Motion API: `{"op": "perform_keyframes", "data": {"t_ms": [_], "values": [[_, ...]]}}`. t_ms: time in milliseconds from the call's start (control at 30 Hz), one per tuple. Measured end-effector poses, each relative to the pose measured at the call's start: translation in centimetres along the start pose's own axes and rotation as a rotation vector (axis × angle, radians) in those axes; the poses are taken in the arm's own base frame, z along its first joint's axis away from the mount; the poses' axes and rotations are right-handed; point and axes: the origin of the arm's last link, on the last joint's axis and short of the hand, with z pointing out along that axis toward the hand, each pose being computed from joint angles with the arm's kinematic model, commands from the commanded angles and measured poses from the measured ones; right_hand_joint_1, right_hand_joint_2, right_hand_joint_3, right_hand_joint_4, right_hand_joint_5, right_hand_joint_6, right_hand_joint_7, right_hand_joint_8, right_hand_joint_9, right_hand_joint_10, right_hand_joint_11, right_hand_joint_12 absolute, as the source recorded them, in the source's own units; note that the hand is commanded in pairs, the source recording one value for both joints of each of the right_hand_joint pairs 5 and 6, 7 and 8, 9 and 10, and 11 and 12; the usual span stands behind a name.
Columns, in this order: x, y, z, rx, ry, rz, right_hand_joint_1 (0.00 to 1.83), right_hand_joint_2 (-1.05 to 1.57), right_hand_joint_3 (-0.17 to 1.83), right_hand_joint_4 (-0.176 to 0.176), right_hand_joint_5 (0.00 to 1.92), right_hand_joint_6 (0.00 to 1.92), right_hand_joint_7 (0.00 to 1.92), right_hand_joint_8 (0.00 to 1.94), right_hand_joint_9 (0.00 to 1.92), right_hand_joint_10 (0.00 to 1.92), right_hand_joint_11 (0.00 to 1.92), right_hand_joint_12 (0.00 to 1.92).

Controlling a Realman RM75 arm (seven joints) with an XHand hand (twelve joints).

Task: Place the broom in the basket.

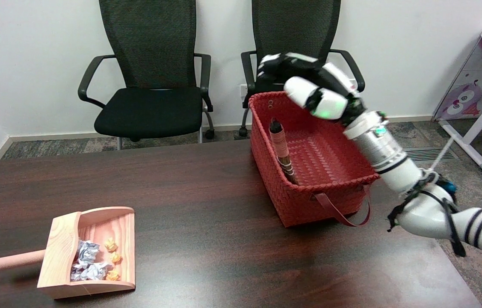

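At the left of the dark wood-grain counter (206, 192) lay a pale wooden dustpan (87, 252), boxy and open-fronted, its round handle sticking out to the left. Inside it sat crumpled paper balls (89, 265), some grey-white and a few small orange-yellow ones. Beyond the counter stood two black mesh-backed office chairs (151, 85) against a white wall.

Further right, a red woven basket (266, 167) rested on the counter, rectangular, with plaited walls and a flat strap handle drooping from its near side. The broom (282, 149) was already inside it, a slim stick wound with reddish banding and dark at the top. It leaned against the basket's left wall, its long axis running from the upper end near the far left down toward the near wall, where its lower end disappeared behind the rim.

Above the basket's far right corner hung the right hand (309, 85), glossy white and black shells, held clear of the broom and the rim. Its fingers (281, 60) were curled loosely forward with nothing between them, though I couldn't say how far apart they were. At the far right stood a white frame with pink panels (471, 90).
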Motion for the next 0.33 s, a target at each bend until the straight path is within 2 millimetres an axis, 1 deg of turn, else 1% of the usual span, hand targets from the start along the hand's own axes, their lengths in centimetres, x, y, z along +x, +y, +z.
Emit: {"op": "perform_keyframes", "data": {"t_ms": [133, 333], "values": [[1.3, -1.8, -1.2, 0.058, 0.082, -0.031, 0.81, 0.99, 1.13, -0.176, 0.58, 0.58, 0.58, 0.58, 0.38, 0.38, 0.67, 0.67], [2.6, -4.7, -3.1, 0.172, 0.187, -0.077, 0.83, 0.99, 1.18, -0.176, 0.6, 0.6, 0.6, 0.6, 0.42, 0.42, 0.75, 0.75]]}}
